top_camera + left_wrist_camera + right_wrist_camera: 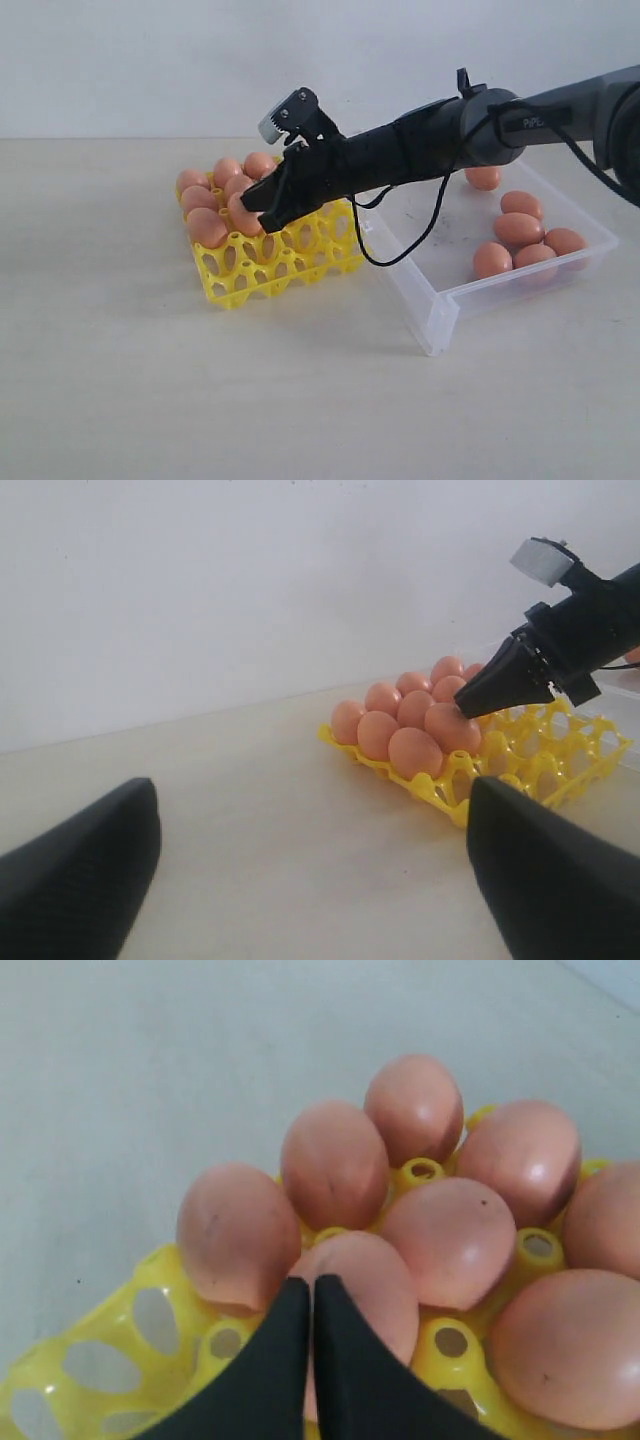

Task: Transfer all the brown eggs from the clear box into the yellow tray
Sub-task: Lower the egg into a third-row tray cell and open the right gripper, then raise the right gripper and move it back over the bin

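Observation:
The yellow tray (290, 275) sits left of the clear box (440, 300). Several brown eggs (207, 227) fill the tray's far-left cups, and several more (518, 229) lie in the box's right part. My right gripper (265, 210) reaches across over the tray. It is shut, fingertips (310, 1282) pressed together with nothing between them, right above one seated egg (375, 1280). My left gripper (310, 800) is open over bare table, its fingers (90, 870) wide apart, short of the tray (560, 770). The left arm does not show in the exterior view.
The tray's near and right cups (320, 240) are unfilled. A black cable (420, 235) hangs from the right arm over the box's left end. Pale tabletop (150, 380) stretches in front of and left of the tray.

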Controlling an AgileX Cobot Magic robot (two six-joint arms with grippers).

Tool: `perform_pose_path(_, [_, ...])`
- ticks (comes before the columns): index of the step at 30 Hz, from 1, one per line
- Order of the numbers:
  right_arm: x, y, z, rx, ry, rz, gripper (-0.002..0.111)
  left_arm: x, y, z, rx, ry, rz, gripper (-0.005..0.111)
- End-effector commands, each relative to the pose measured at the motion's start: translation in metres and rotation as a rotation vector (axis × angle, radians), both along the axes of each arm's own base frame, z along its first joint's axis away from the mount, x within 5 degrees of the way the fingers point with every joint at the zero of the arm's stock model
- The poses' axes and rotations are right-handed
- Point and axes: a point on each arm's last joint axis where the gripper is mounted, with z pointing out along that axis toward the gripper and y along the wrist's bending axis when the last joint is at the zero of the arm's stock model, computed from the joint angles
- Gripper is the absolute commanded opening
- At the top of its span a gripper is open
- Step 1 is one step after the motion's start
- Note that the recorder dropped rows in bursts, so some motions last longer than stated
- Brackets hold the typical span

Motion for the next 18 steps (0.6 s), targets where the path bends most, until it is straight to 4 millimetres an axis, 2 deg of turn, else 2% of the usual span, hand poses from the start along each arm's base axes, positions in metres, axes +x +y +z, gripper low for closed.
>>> perform_pose_path(1, [-0.003, -0.004, -0.004, -0.022, 0.022, -0.013, 0.000, 0.000, 0.000, -0.001, -0.014, 0.002, -0.006, 0.078])
perform_pose_path(6, [-0.012, -0.010, -0.022, -0.069, 0.064, -0.026, 0.000, 0.000, 0.000, -0.001, -0.014, 0.002, -0.006, 0.078])
perform_pose_path(10, [-0.014, -0.012, -0.017, -0.060, 0.061, -0.012, 0.000, 0.000, 0.000, -0.001, -0.014, 0.002, -0.006, 0.078])
perform_pose_path(12, [-0.014, -0.012, 0.001, -0.045, 0.030, -0.020, 0.000, 0.000, 0.000, -0.001, -0.014, 0.002, -0.006, 0.078])
perform_pose_path(18, [-0.027, -0.025, 0.080, -0.046, -0.163, -0.077, 0.000, 0.000, 0.000, -0.001, -0.014, 0.002, -0.006, 0.078])
